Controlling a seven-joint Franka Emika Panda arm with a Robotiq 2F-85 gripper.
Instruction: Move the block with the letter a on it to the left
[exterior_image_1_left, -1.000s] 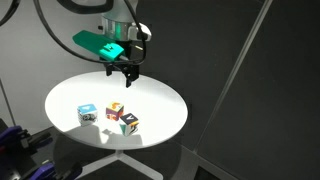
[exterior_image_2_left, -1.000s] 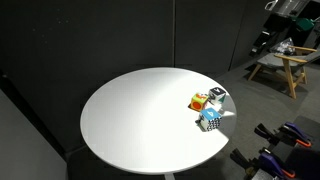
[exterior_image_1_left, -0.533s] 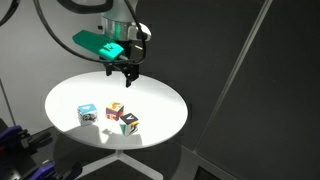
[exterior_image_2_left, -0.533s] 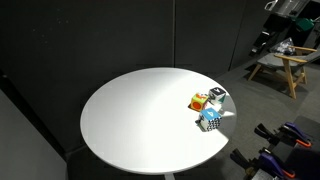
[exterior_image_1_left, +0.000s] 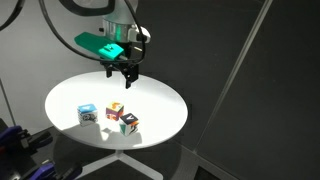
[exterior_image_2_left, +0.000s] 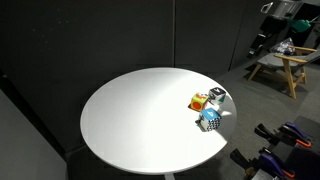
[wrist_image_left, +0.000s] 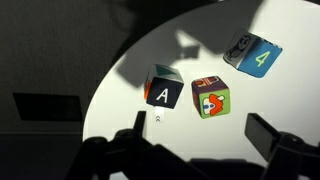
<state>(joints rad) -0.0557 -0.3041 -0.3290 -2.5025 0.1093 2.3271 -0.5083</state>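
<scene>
Well, we see the gripper (exterior_image_1_left: 125, 74) hanging above the far part of the round white table (exterior_image_1_left: 155, 98), its two fingers spread wide with nothing between them. In the wrist view the gripper (wrist_image_left: 205, 150) shows only as dark shapes along the lower edge, set well apart. The block with the letter A (wrist_image_left: 163, 90) sits on the table top, the white A on its black face turned toward the wrist camera. It is just beside a red, yellow and green cube (wrist_image_left: 210, 97), with a narrow gap between them. A blue cube bearing a 4 (wrist_image_left: 252, 52) lies farther off. In an exterior view the block with the letter A (exterior_image_1_left: 129, 124) is the cube nearest the table's front edge, well apart from the gripper.
</scene>
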